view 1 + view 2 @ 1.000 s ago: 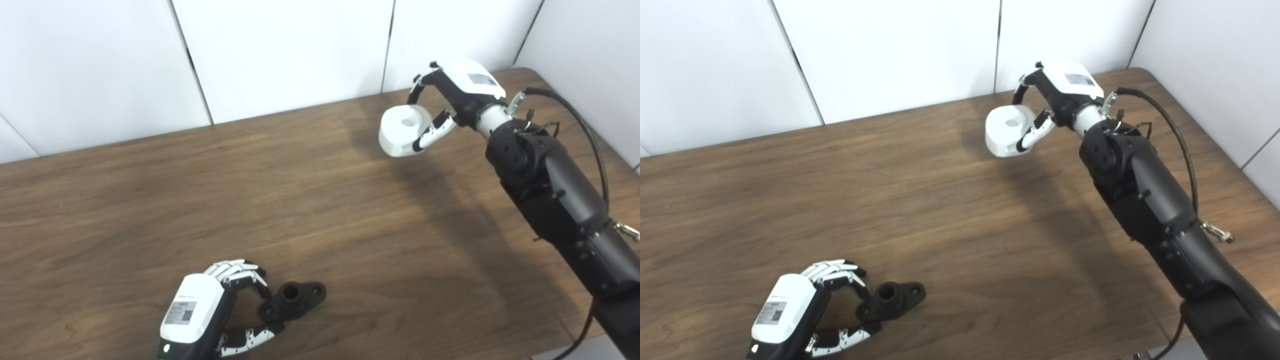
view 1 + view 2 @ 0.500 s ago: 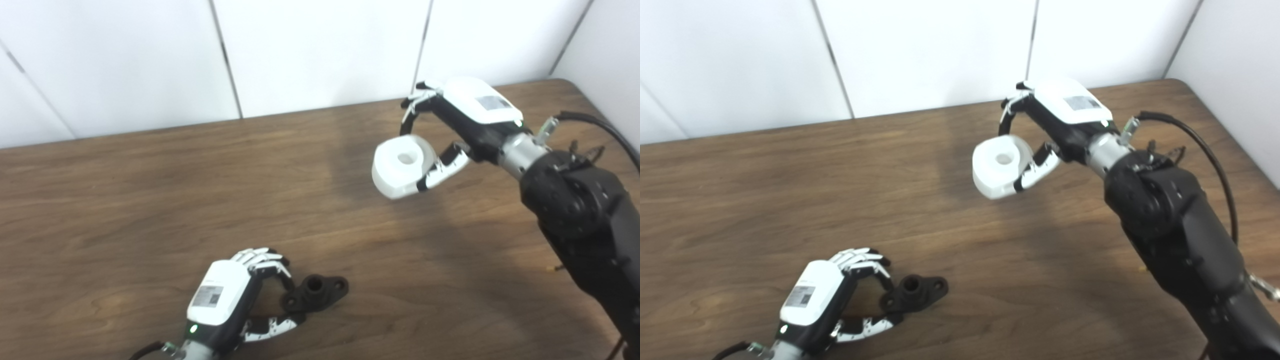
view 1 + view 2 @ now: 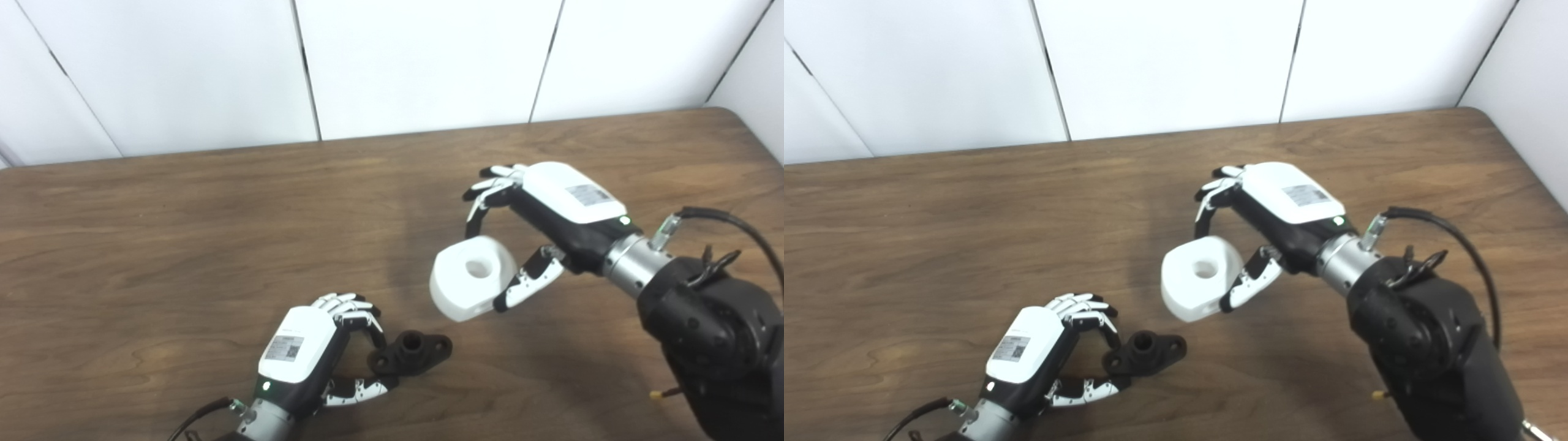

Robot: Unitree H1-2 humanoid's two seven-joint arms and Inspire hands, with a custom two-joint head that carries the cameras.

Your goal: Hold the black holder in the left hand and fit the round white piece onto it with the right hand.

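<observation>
The black holder (image 3: 411, 353), a flanged piece with a short round post pointing up, sits low over the table near the front edge. My left hand (image 3: 306, 355) is shut on its left end, fingers above and thumb below. The round white piece (image 3: 471, 278), with a hole through its middle, hangs in the air up and to the right of the holder, a short gap away. My right hand (image 3: 545, 214) is shut on the white piece, fingers over the top and thumb underneath.
The brown wooden table (image 3: 184, 233) runs across the view, with white wall panels (image 3: 416, 61) behind it. The right arm (image 3: 710, 324) and its black cable (image 3: 735, 223) cross the table's right front part.
The camera view shifted. My right hand has carried the white piece down from the back of the table toward the holder. My left hand still holds the holder.
</observation>
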